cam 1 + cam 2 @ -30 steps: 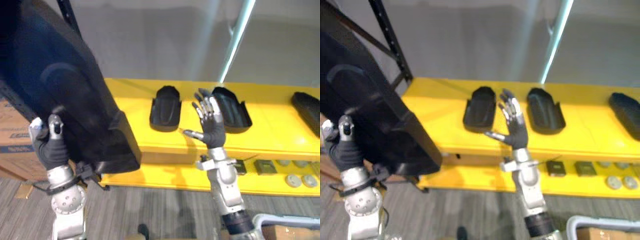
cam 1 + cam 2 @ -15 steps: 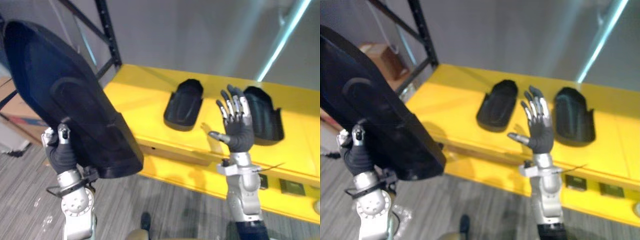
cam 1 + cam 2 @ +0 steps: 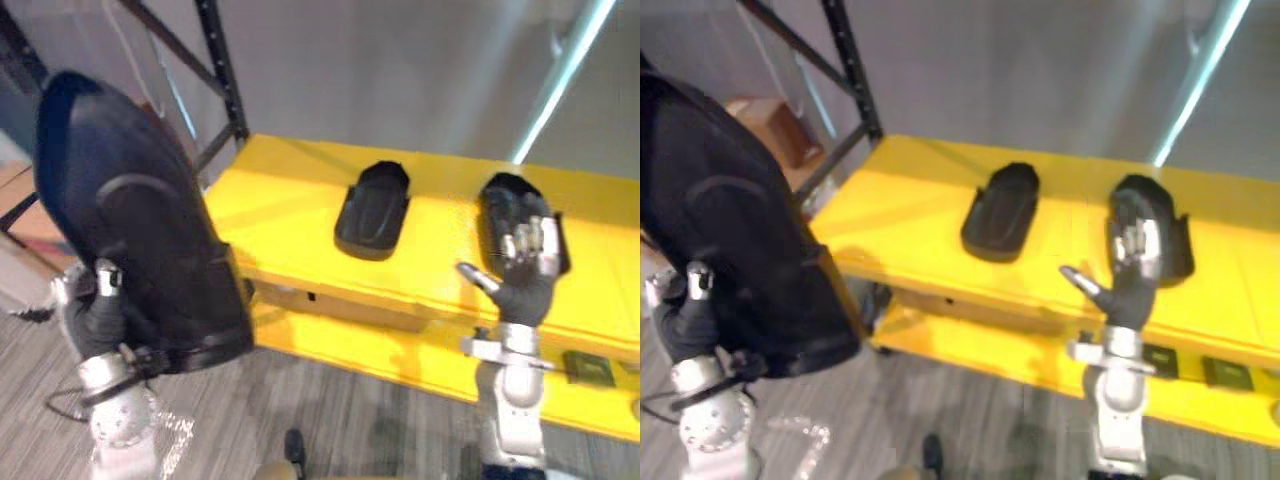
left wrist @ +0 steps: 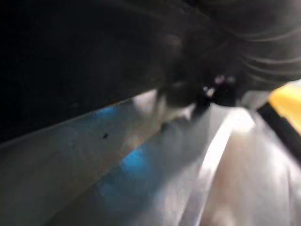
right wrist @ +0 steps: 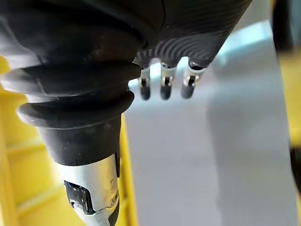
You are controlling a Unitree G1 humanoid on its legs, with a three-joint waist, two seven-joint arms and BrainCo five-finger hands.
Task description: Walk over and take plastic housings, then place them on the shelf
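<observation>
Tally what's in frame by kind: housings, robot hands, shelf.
Black plastic housings: 3 (large housing in the left robot hand; left shelf housing; right shelf housing)
Robot hands: 2 (right robot hand open, empty)
Yellow shelf: 1
Total: 6

Large black housing (image 3: 140, 240), yellow shelf (image 3: 290, 195), grey streaked floor (image 3: 350, 410), black rack post (image 3: 222, 70)

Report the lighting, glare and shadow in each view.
Left eye view: a bright streak slants down the wall. Right eye view: the large housing in the left hand reads as a dark mass; a faint shadow sits on the yellow shelf beside it. Left wrist view: glare on the grey surface past the housing. Right wrist view: right hand backlit.
</observation>
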